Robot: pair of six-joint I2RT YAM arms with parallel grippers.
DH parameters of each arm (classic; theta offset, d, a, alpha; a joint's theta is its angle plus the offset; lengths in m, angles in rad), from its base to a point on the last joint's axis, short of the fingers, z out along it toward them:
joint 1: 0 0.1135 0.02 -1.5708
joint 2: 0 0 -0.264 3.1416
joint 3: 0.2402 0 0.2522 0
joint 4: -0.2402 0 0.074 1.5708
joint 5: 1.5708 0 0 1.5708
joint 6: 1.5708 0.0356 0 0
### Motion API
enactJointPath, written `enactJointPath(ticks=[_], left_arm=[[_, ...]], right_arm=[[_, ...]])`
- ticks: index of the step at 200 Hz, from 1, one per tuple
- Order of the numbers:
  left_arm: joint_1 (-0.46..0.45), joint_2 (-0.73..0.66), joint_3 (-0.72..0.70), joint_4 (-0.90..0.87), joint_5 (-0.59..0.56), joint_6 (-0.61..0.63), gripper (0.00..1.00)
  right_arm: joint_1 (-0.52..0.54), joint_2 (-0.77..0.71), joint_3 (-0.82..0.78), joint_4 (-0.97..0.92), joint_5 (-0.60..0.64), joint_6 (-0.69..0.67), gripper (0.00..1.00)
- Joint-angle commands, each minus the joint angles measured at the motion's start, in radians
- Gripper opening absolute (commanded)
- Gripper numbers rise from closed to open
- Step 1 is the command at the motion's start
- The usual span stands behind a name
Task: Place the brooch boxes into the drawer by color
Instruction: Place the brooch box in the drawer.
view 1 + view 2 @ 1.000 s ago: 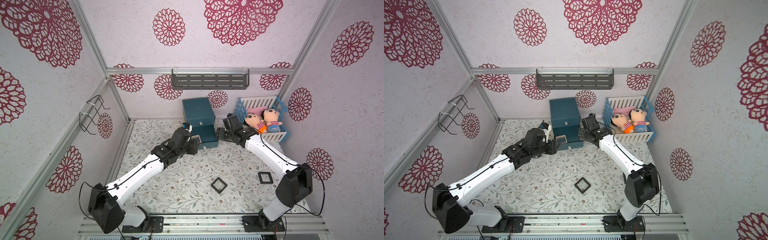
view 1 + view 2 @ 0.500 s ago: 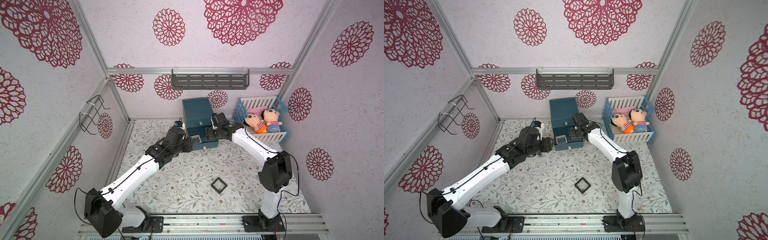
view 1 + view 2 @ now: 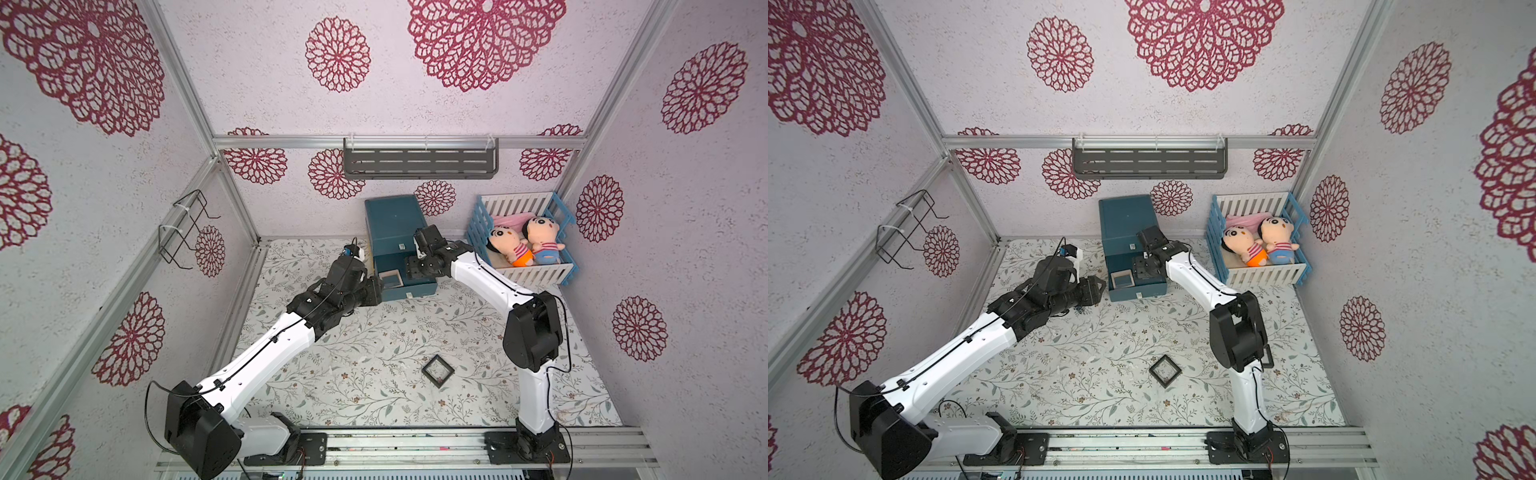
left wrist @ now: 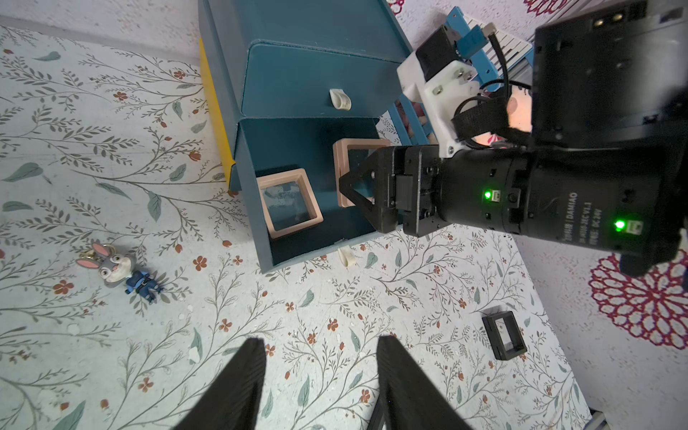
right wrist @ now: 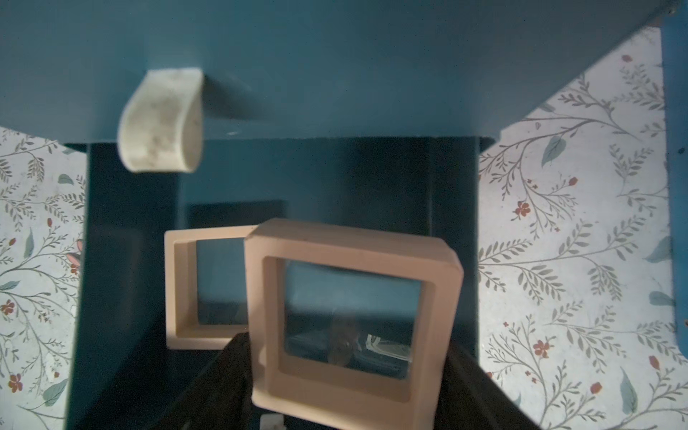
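Right arm (image 3: 486, 278) stretched over open drawer (image 4: 309, 242); right gripper (image 4: 348, 186) clamps pale pink brooch box (image 5: 353, 320). Left gripper (image 4: 320, 372) part-open, empty. Only left wrist view shows rabbit figurine (image 4: 119, 268).

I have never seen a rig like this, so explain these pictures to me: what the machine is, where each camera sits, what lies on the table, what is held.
These are two white-and-black robot arms on a rail at the near edge, each ending in a two-finger gripper. The two top views come from two cameras overhead; each wrist view from a camera on an arm. On the flowered table stand a teal chest with one drawer pulled out and a crib with two dolls; two black boxes and a small rabbit figure lie loose. One pink box lies in the open drawer. The right gripper holds a second pink box over it. The left gripper is open and empty.
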Motion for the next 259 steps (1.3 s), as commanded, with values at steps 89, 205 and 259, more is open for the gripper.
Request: enactJointPath(ticks=[89,205,259], left_arm=[[0.012,-0.001,0.0,0.029,0.02,-0.006,0.55],[0.017,0.0,0.008,0.014,0.008,-0.004,0.58],[0.023,0.008,0.022,0.013,0.011,-0.009,0.59]], right_arm=[[0.014,0.103,0.117,-0.033,0.062,-0.022,0.43],[0.027,0.094,0.125,-0.005,0.081,-0.025,0.79],[0.043,0.032,0.122,0.007,0.109,-0.006,0.8]])
